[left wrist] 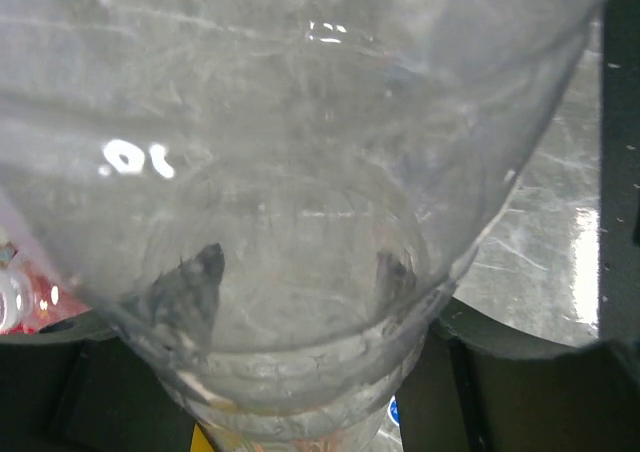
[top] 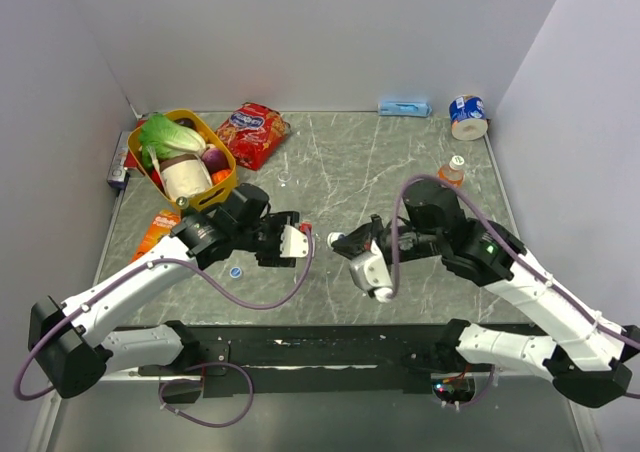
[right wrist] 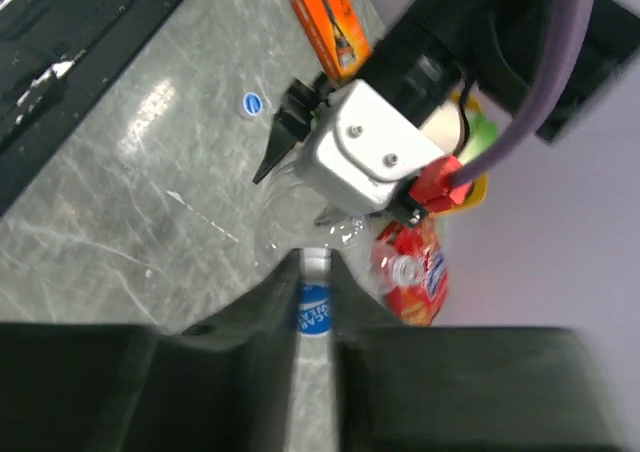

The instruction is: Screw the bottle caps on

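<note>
Shut near blue cap (right wrist: 313, 309) (white print illegible), right fingers (right wrist: 262, 317) face clear bottle (left wrist: 300, 172).

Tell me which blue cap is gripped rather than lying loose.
Neither: one blue cap is near the shut, empty right gripper, close to the clear bottle; the other blue cap lies loose on the table.

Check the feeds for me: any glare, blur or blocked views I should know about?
Left wrist: the bottle fills the frame, blurred, with white glints; little else readable. Right wrist: fingers dark and out of focus, the cap near them clear enough, a glare patch on the table. Top: evenly lit and sharp.
</note>
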`<state>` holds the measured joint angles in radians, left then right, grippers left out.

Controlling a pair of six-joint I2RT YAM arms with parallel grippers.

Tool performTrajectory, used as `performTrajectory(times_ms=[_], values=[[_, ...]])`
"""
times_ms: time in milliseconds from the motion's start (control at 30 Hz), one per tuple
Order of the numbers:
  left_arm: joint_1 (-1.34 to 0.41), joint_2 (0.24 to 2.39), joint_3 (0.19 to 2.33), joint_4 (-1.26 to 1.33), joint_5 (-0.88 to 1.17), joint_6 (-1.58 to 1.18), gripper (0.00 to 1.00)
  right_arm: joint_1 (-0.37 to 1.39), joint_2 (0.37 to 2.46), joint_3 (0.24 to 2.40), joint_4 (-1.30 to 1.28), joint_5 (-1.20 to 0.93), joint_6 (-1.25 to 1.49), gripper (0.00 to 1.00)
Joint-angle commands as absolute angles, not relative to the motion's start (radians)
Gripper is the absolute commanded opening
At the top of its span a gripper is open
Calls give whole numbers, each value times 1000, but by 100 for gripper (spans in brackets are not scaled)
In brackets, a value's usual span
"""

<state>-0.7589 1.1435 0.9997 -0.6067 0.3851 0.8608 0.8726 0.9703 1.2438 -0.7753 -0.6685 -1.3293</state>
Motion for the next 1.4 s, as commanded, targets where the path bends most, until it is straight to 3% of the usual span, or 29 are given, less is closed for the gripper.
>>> performTrajectory(times_ms=[0, 33, 67, 200, 300, 400, 467, 500, 533, 633, 733, 900, 1367], values=[[-761, 1089, 974, -427, 362, 798, 1, 874, 1064, 1302, -654, -548, -1062, 9], [-759, 1074, 936, -367, 280, 723, 1, 859, 1089, 1325, -628, -501, -904, 0], [-759, 1042, 918, -241, 250, 683, 1, 853, 1144, 1380, -626, -477, -818, 0], [-762, 982, 870, -132, 181, 640, 1, 808, 1265, 1545, -701, -512, -574, 0], [-762, 997, 880, -219, 179, 661, 1, 753, 1249, 1580, -620, -653, -480, 0], [-762, 1022, 894, -290, 182, 654, 1, 732, 1227, 1626, -520, -657, -373, 0], [-761, 1013, 884, -343, 213, 666, 1, 715, 1236, 1681, -528, -699, -369, 12], [-761, 1006, 877, -357, 228, 684, 1, 715, 1238, 1693, -605, -718, -421, 23], [-762, 1002, 874, -392, 242, 696, 1, 715, 1235, 1698, -653, -742, -581, 43], [-761, 999, 891, -463, 314, 747, 1, 713, 1175, 1631, -829, -781, -935, 58], [-761, 1006, 897, -512, 336, 785, 1, 764, 1080, 1505, -919, -727, -1212, 66], [-759, 1009, 903, -492, 336, 808, 1, 821, 1025, 1419, -992, -675, -1373, 66], [-759, 1015, 939, -497, 380, 818, 1, 896, 1069, 1407, -911, -606, -1330, 58]])
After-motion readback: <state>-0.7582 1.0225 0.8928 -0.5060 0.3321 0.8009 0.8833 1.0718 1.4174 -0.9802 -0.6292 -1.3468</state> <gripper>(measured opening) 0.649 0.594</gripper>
